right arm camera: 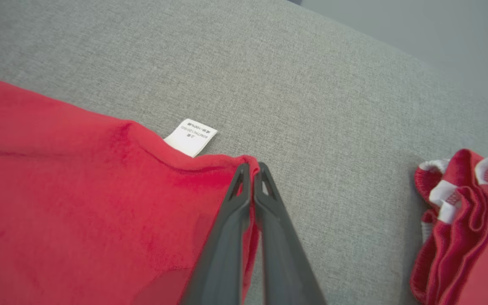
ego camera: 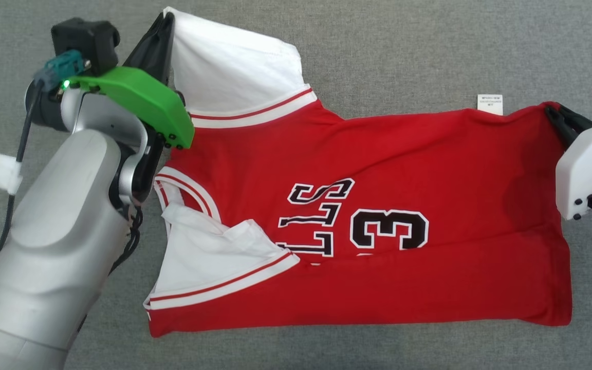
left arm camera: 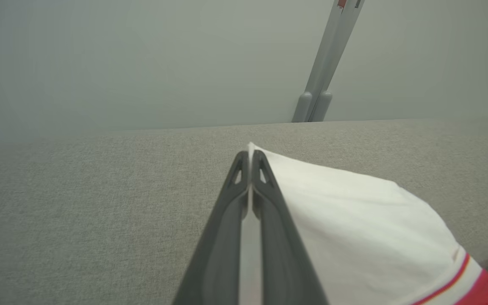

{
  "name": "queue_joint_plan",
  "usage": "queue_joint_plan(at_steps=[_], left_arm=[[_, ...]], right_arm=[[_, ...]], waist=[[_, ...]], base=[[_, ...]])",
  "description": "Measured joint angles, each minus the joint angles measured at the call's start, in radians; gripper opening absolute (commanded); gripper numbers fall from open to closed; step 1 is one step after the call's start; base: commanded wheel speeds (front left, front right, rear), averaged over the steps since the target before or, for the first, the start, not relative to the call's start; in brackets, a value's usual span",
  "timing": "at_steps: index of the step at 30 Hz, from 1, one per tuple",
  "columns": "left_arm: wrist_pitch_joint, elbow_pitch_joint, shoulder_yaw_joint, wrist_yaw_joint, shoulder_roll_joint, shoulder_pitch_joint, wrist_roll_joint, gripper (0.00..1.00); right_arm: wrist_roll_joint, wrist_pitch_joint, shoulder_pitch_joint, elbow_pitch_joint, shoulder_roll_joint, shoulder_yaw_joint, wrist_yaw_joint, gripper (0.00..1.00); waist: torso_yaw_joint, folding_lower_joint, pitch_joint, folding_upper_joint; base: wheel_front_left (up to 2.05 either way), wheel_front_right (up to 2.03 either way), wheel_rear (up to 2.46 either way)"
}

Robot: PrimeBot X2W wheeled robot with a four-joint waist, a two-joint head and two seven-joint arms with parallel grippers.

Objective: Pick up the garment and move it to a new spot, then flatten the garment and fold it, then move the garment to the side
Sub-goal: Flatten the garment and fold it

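Observation:
A red jersey (ego camera: 378,169) with white sleeves and black lettering is spread across the grey surface, collar toward the left. My left gripper (ego camera: 165,20) is shut on the tip of the far white sleeve (left arm camera: 354,212), pinched between its dark fingers (left arm camera: 269,203). My right gripper (ego camera: 553,110) is shut on the far hem corner of the red jersey (right arm camera: 100,203), beside its white care label (right arm camera: 191,136). The near white sleeve (ego camera: 214,257) lies crumpled on the jersey's front.
The grey fabric surface (ego camera: 429,46) runs all around the jersey. A second bunched red and white garment (right arm camera: 464,220) lies off to the right in the right wrist view. A grey post (left arm camera: 324,63) stands beyond the surface's far edge.

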State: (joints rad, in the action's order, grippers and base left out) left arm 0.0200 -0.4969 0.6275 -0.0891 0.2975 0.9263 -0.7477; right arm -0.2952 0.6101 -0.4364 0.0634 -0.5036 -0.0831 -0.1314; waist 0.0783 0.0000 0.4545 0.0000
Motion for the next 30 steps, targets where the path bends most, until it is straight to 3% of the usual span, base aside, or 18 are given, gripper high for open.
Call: queue_joint_plan(at_steps=[6, 9, 17, 23, 30], left_arm=[[-0.026, 0.248, -0.002, -0.097, 0.077, -0.166, 0.001, 0.0], [-0.056, 0.412, 0.008, -0.18, 0.129, -0.291, 0.01, 0.0], [-0.116, 0.635, 0.031, -0.322, 0.201, -0.543, 0.0, 0.0], [-0.132, 0.693, 0.037, -0.369, 0.223, -0.659, -0.026, 0.0], [-0.142, 0.7, 0.042, -0.386, 0.233, -0.728, -0.056, 0.0]], right_arm=[[-0.013, -0.055, 0.054, 0.001, -0.052, -0.042, 0.0, 0.0], [-0.024, -0.084, 0.098, 0.013, -0.104, -0.059, 0.0, 0.0], [-0.05, -0.112, 0.188, 0.06, -0.185, -0.089, 0.0, 0.0], [-0.054, -0.118, 0.225, 0.102, -0.273, -0.15, 0.0, 0.0], [-0.064, -0.101, 0.243, 0.102, -0.373, -0.228, 0.0, 0.0]], waist=[[0.011, 0.0, -0.053, 0.0], [0.015, 0.0, -0.081, 0.0], [0.018, 0.0, -0.114, 0.0], [0.021, 0.0, -0.137, 0.0], [0.022, 0.0, -0.156, 0.0]], base=[[0.0, 0.0, 0.0], [0.0, 0.0, 0.0], [0.0, 0.0, 0.0], [0.0, 0.0, 0.0], [0.0, 0.0, 0.0]])
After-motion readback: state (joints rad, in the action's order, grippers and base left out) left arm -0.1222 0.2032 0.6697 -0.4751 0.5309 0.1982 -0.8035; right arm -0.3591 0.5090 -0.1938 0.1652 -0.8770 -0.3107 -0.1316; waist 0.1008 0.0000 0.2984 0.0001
